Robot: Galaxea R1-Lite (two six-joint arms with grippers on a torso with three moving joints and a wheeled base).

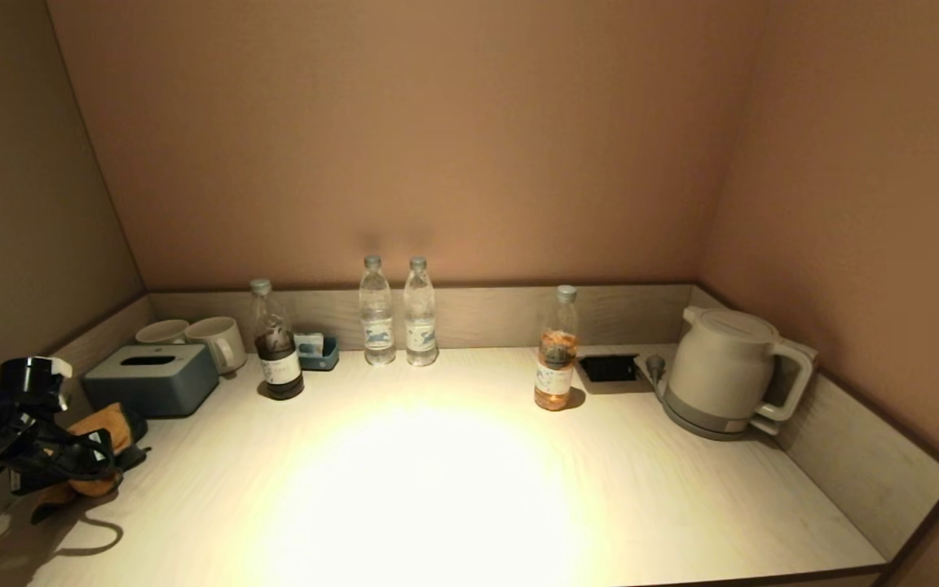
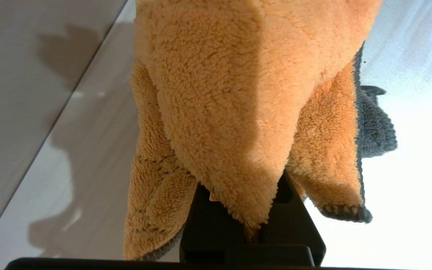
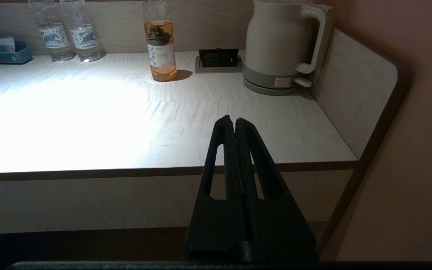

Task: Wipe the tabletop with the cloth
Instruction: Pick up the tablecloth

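Observation:
The fuzzy orange cloth (image 1: pixel 103 436) with its dark teal-grey reverse is held in my left gripper (image 1: pixel 82 461) at the far left of the beige wood-grain tabletop (image 1: pixel 453 481). In the left wrist view the cloth (image 2: pixel 234 105) hangs over the black fingers (image 2: pixel 204 225) and hides the tips; its grey side (image 2: pixel 375 127) shows at one edge. It hangs just above the surface beside the left rim. My right gripper (image 3: pixel 235 122) is shut and empty, held off the table's front edge near the right corner, out of the head view.
A grey-blue tissue box (image 1: pixel 152 377) and two mugs (image 1: pixel 207 341) stand just behind the cloth. A dark bottle (image 1: pixel 275 342), a small teal tray (image 1: pixel 319 352), two water bottles (image 1: pixel 396 314), a tea bottle (image 1: pixel 556 352), a socket panel (image 1: pixel 608 368) and a white kettle (image 1: pixel 726 371) line the back.

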